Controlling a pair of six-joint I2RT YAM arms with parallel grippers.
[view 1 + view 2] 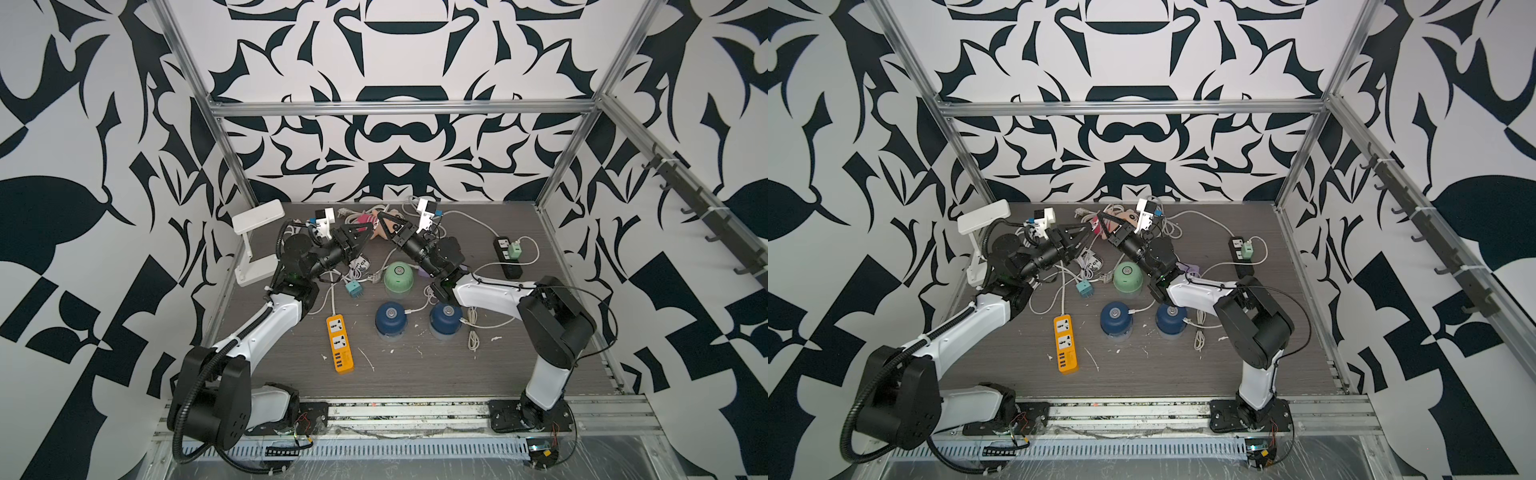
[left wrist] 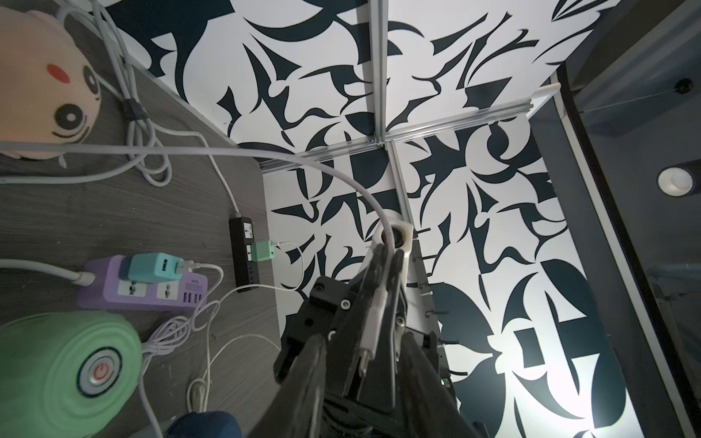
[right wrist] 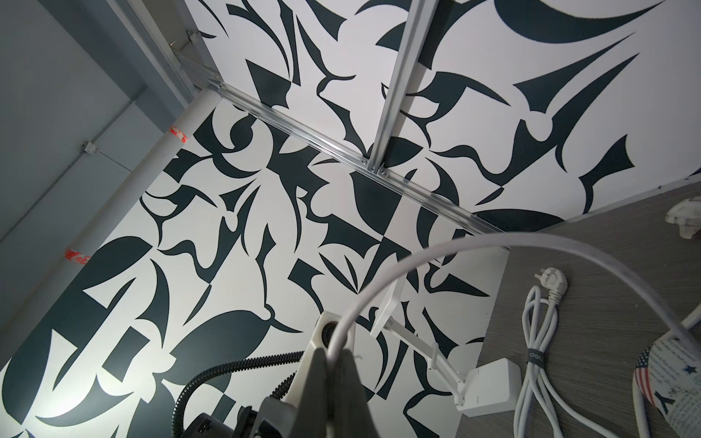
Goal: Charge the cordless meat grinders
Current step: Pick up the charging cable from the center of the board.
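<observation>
Left fingers (image 2: 307,383) narrow, flanking plug (image 2: 370,341), contact unclear; right gripper (image 3: 333,354) pinches cable (image 3: 493,242). Green grinder (image 1: 397,279) sits on table (image 1: 415,374) near them, blue grinders (image 1: 390,318) nearer front. Risk: misaligned handover grip, plug slips and drops.

Mint green grinder (image 1: 398,279), pair of dark blue grinders (image 1: 390,318) (image 1: 445,316), silver buttons on all three. Orange power strip (image 1: 340,344), purple power strip (image 2: 99,278), black power strip (image 1: 512,271), all over a grey wood-grain table (image 1: 415,374). Bold black-and-white swirls across the walls (image 1: 83,208).
</observation>
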